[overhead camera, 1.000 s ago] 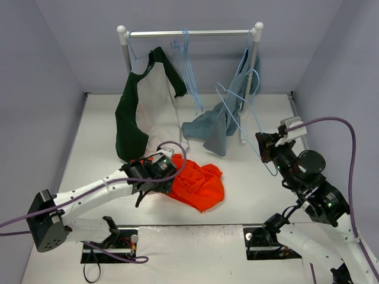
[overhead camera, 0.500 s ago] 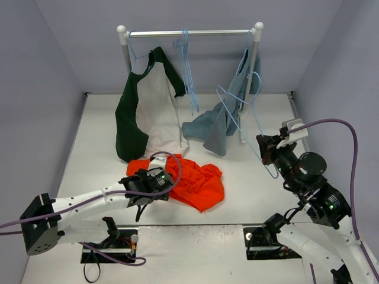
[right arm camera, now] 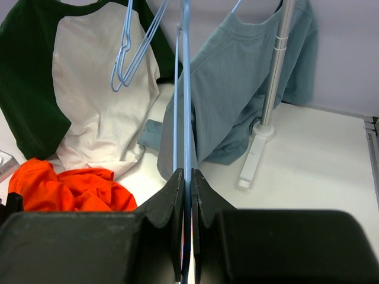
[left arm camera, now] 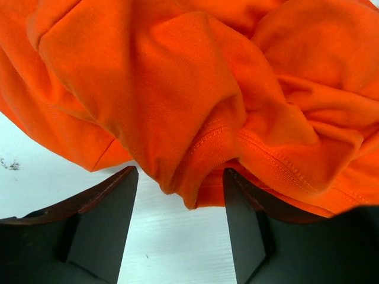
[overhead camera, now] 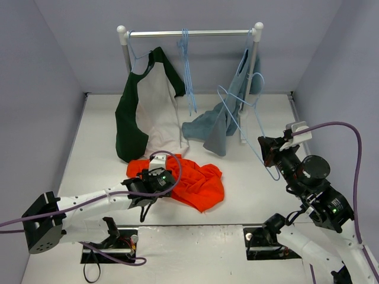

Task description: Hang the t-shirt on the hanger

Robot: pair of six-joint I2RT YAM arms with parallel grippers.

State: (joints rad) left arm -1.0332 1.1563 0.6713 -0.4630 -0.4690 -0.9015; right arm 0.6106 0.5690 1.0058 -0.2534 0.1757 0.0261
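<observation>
Left gripper (left arm camera: pixel 179 173) low on table (overhead camera: pixel 95 148), jaws apart, straddling hem fold of t-shirt (overhead camera: pixel 198 180). Fold sits between fingers (left arm camera: pixel 100 225), not pinched. T-shirt crumpled in heap on table, centre front, just below green-white garment (overhead camera: pixel 142 112) hanging from rack (overhead camera: pixel 189 34). Spare hangers (overhead camera: pixel 187 71) on rail. Grey-blue garment (overhead camera: pixel 216 127) drapes from rack's right end down to table. Right gripper (overhead camera: pixel 265 151) above table at right, clamped on hanger (right arm camera: pixel 186 89), wire edge-on between jaws, well apart from t-shirt.
</observation>
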